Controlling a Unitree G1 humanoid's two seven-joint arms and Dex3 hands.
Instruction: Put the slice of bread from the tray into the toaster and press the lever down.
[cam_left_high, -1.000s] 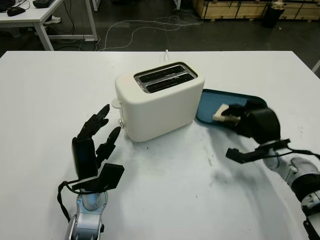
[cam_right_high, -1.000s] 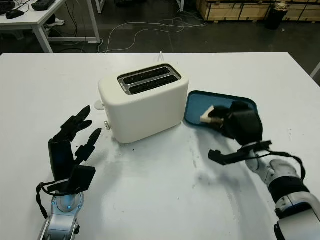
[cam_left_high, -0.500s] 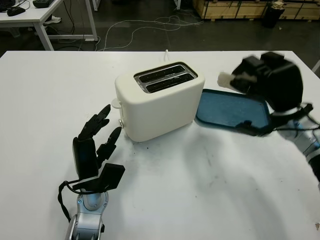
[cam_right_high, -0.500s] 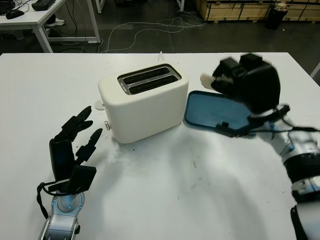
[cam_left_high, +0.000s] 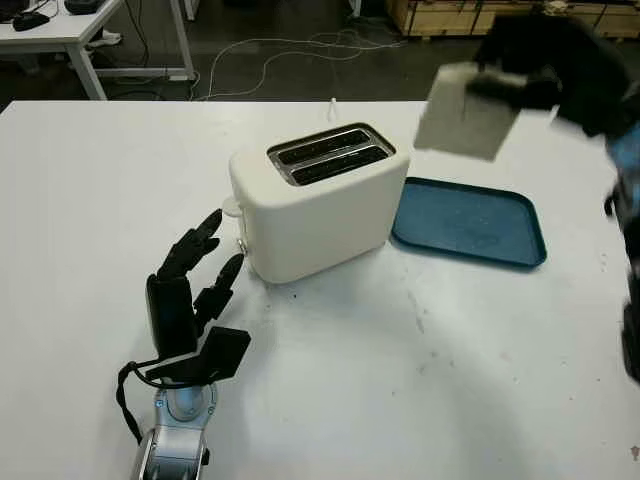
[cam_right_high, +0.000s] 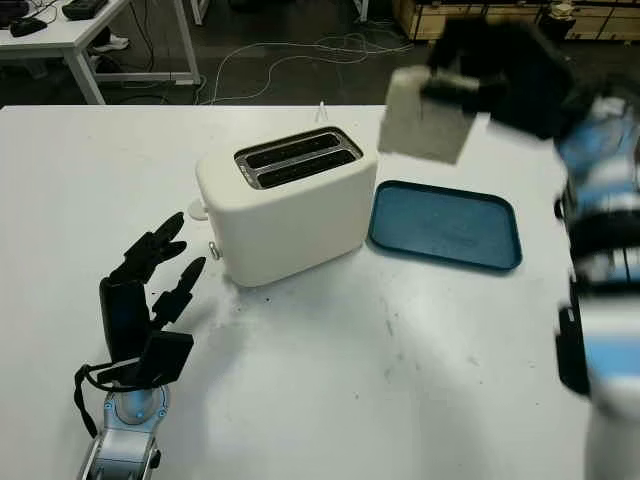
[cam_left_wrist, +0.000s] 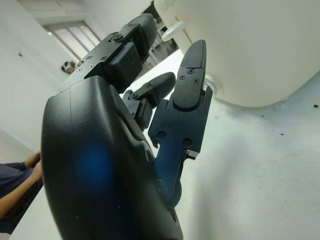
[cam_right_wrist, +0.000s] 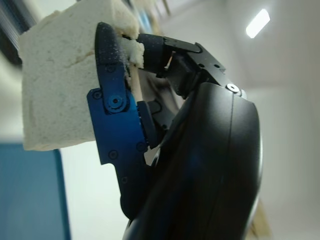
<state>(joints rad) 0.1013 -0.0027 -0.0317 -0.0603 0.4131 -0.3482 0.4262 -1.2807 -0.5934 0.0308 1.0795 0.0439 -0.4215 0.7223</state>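
Observation:
My right hand (cam_left_high: 535, 70) is raised high above the table, shut on the pale slice of bread (cam_left_high: 465, 112), which hangs in the air to the right of and above the toaster. In the right wrist view the fingers (cam_right_wrist: 112, 95) clamp the bread (cam_right_wrist: 60, 80) from both sides. The cream toaster (cam_left_high: 315, 200) stands mid-table with two open slots (cam_left_high: 330, 155) on top and its lever (cam_left_high: 242, 245) on the left end. The blue tray (cam_left_high: 468, 222) lies right of the toaster. My left hand (cam_left_high: 190, 290) is open, left of the toaster near the lever.
A white cord (cam_left_high: 331, 107) runs off the table's far edge behind the toaster. Dark scuffs (cam_left_high: 420, 320) mark the white tabletop in front of the tray. Beyond the table are another white desk (cam_left_high: 70, 30) and cables on the floor.
My right hand has lifted the bread off the tray and swung it up and toward the far side, well above the table. The left hand has stayed put.

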